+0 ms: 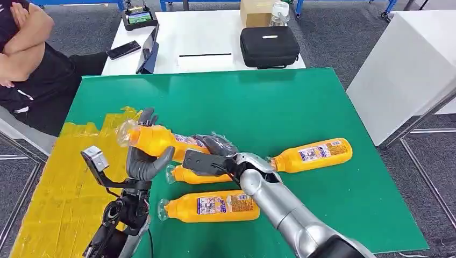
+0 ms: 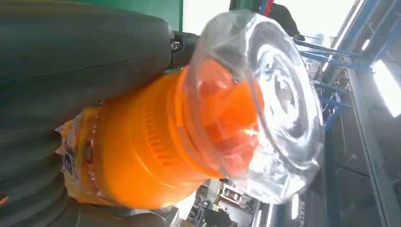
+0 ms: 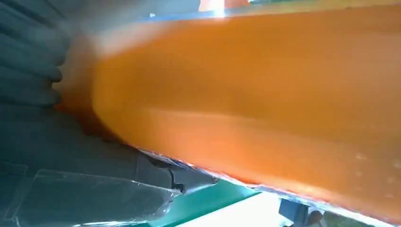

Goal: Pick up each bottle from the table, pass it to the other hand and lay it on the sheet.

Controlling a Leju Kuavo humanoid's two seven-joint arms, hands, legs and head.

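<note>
Handover under way: both the left hand (image 1: pixel 144 161) and right hand (image 1: pixel 212 153) clasp one bottle (image 1: pixel 161 140) above the worktop (image 1: pixel 279 102) (three more lie there), the yellow sheet (image 1: pixel 59 188) still bare.

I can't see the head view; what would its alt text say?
Both robot hands, left hand and right hand, grip one orange bottle above a green table. Three more bottles lie there, beside a yellow sheet; a person sits nearby.
</note>
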